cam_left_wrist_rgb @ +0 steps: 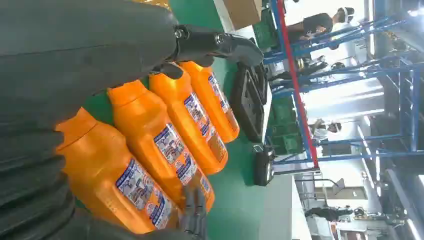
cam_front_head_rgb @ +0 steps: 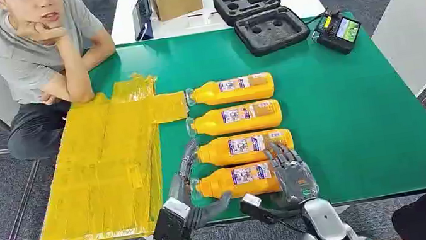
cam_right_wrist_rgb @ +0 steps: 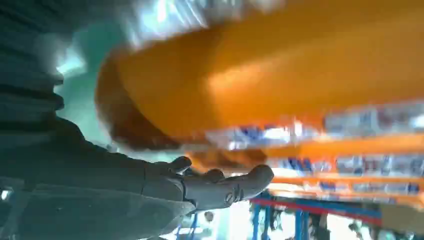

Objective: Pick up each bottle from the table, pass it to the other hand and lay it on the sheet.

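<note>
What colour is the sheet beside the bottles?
Yellow, translucent-looking sheet on the green table; clearest in the head view.

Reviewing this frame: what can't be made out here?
- Whether the right hand grips the nearest bottle: head view hides the contact; right wrist view is blurred.
- Bottle label text: too small.
</note>
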Robot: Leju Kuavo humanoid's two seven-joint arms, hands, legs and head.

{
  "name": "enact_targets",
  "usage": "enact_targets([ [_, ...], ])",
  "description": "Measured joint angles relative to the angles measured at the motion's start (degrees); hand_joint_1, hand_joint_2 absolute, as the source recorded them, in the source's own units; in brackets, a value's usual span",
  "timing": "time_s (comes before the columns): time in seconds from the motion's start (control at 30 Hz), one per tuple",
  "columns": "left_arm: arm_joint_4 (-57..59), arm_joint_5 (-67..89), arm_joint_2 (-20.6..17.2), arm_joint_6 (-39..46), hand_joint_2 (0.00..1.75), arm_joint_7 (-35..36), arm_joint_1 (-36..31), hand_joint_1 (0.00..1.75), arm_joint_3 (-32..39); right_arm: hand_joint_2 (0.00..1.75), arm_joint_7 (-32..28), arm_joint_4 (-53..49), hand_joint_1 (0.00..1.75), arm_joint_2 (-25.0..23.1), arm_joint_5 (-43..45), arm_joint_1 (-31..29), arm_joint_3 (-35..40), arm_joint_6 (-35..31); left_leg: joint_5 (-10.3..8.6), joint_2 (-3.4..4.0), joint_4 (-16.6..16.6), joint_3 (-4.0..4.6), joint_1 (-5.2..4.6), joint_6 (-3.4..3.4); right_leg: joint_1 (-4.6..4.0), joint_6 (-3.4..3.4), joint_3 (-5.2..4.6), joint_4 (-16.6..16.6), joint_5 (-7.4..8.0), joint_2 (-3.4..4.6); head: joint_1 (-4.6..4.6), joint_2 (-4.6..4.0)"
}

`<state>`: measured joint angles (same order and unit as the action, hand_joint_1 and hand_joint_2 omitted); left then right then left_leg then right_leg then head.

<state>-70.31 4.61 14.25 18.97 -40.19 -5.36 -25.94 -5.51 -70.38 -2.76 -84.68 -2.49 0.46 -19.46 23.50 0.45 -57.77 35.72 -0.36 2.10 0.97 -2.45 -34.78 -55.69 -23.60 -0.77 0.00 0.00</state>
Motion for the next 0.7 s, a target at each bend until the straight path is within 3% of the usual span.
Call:
enact_targets([
  [0.2, 0.4, 0.4, 0.2, -0.1, 1.75, 0.0, -0.2, 0.00, -0.1, 1.75, -1.5, 0.3, 1.41, 0.1, 1.2, 0.2, 0.0, 0.3, 0.00, 0.01, 0.0, -0.03, 0.00, 0.00, 0.00, 0.00, 0.01, 0.0, 0.00, 0.01, -0.02, 0.00],
  [0.23, 0.5, 0.4, 0.3, -0.1, 1.75, 0.0, -0.2, 0.00, -0.1, 1.75, -1.6, 0.3, 1.33, 0.1, 1.3, 0.2, 0.0, 0.3, 0.01, 0.01, 0.0, -0.04, 0.00, 0.00, 0.00, 0.00, 0.01, 0.0, 0.00, 0.01, -0.04, 0.00],
  [0.3, 0.5, 0.4, 0.3, -0.1, 1.75, 0.0, -0.3, 0.00, -0.2, 1.75, -1.7, 0.3, 0.96, 0.1, 1.3, 0.4, 0.0, 0.3, 0.00, 0.00, 0.0, -0.03, 0.00, 0.00, 0.00, 0.00, 0.02, 0.0, 0.00, 0.00, -0.02, 0.00],
  [0.33, 0.5, 0.4, 0.3, -0.1, 1.75, 0.0, -0.3, 0.00, -0.1, 1.75, -1.7, 0.3, 0.68, 0.1, 1.4, 0.4, 0.0, 0.3, 0.00, 0.00, 0.0, -0.04, 0.00, 0.00, 0.00, 0.00, 0.03, 0.0, 0.00, 0.00, 0.02, 0.00],
  [0.4, 0.5, 0.4, 0.3, -0.1, 1.75, 0.0, -0.4, 0.00, -0.2, 1.75, -1.8, 0.2, 0.45, 0.1, 1.4, 0.4, 0.2, 0.4, 0.00, 0.00, 0.0, -0.04, 0.00, 0.00, 0.00, 0.00, 0.05, 0.0, 0.00, 0.00, 0.00, 0.00],
  [0.47, 0.5, 0.4, 0.3, -0.1, 1.75, 0.0, -0.5, 0.00, -0.2, 1.75, -1.9, -0.3, 0.49, 0.0, 1.4, 0.5, 0.4, 0.5, 0.00, 0.01, 0.0, -0.04, 0.00, 0.00, 0.00, 0.00, 0.05, 0.0, 0.00, 0.00, -0.02, 0.00],
  [0.53, 0.5, 0.4, 0.3, 0.0, 1.75, 0.0, -0.7, 0.00, -0.1, 1.75, -2.2, -1.0, 0.77, -0.2, 1.3, 0.7, 0.8, 0.7, 0.01, 0.01, 0.0, -0.04, 0.00, 0.00, 0.00, 0.00, 0.04, 0.0, 0.00, 0.00, 0.00, 0.00],
  [0.67, 0.5, 0.3, 0.3, 0.3, 1.75, 0.0, -0.7, 0.00, -0.1, 1.75, -3.0, -2.0, 0.77, -0.4, 1.8, 1.4, 2.3, 1.1, 0.01, 0.01, 0.0, -0.03, 0.00, -0.01, 0.00, 0.00, 0.03, 0.0, -0.01, 0.00, -0.04, 0.00],
  [0.7, 0.5, 0.3, 0.3, 0.4, 1.75, 0.0, -0.7, 0.00, -0.1, 1.75, -3.1, -2.1, 0.91, -0.4, 1.8, 1.5, 2.6, 1.2, 0.02, 0.01, 0.0, -0.03, 0.01, -0.01, -0.01, 0.01, 0.03, 0.0, -0.01, 0.00, -0.02, 0.00],
])
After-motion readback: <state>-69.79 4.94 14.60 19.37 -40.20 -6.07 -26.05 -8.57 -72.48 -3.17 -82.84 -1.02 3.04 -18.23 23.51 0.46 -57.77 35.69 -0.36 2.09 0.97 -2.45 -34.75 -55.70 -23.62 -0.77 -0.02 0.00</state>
